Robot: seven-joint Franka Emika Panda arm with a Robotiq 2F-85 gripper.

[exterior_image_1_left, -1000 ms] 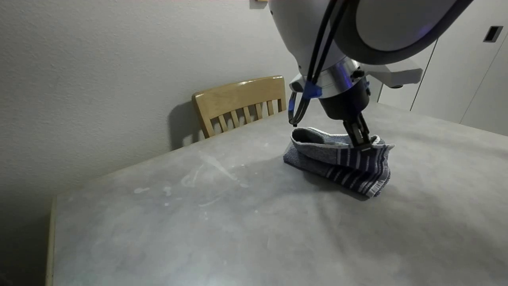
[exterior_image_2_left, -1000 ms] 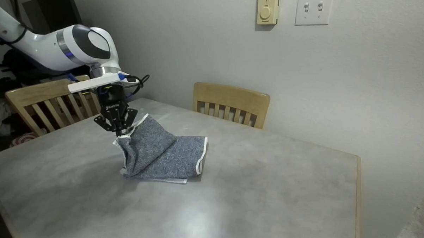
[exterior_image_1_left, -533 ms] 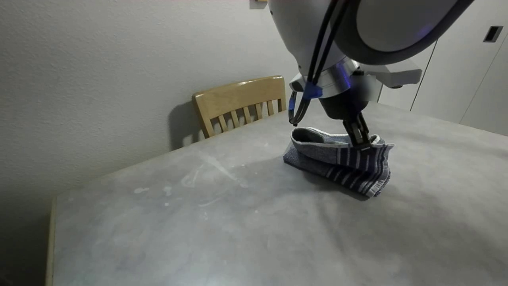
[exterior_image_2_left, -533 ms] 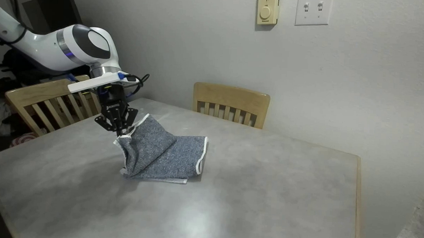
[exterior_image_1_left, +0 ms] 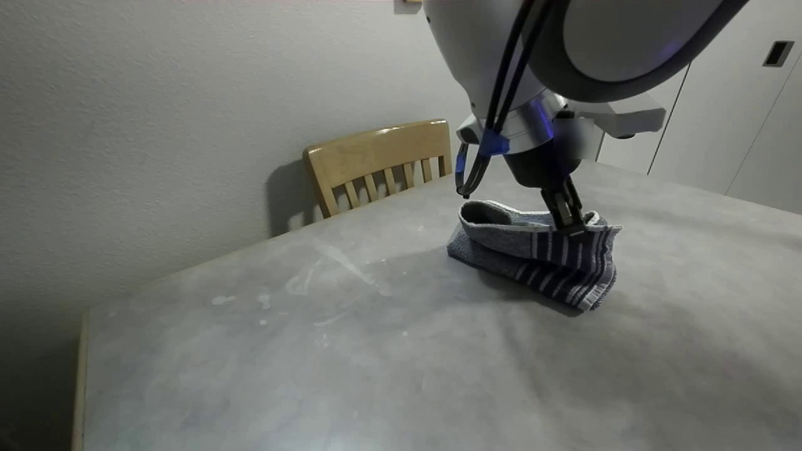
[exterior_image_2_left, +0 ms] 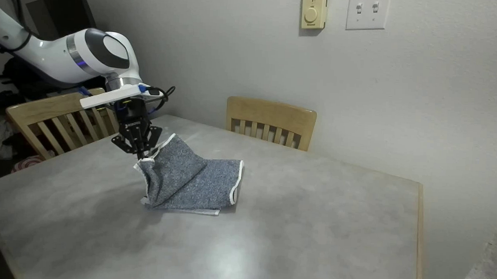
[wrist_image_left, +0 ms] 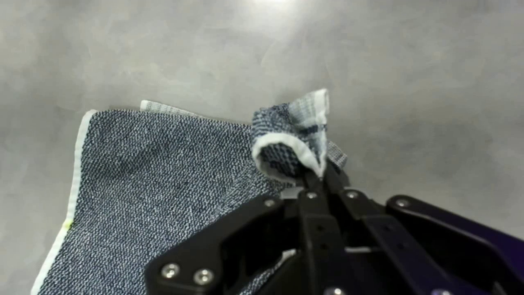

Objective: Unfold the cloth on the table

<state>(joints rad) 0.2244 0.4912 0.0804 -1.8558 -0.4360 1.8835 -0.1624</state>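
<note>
Striped terry towel (exterior_image_1_left: 537, 255) clamped by gripper (exterior_image_2_left: 140, 155), partly held off mottled counter (exterior_image_2_left: 311, 224); slat-back chair (exterior_image_2_left: 271, 111) parked by wall (exterior_image_2_left: 398, 99), light switches (exterior_image_2_left: 367, 13) mounted higher.

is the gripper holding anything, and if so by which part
The gripper holds the cloth, pinching its raised white-hemmed edge at the striped end.

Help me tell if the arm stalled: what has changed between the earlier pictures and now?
Barely anything: the gripper, pinching the towel by its edge, may have crept up a trifle, too little to be sure. Nothing was newly gripped or released. The towel stays partly folded on the table; the chairs stand unmoved.
</note>
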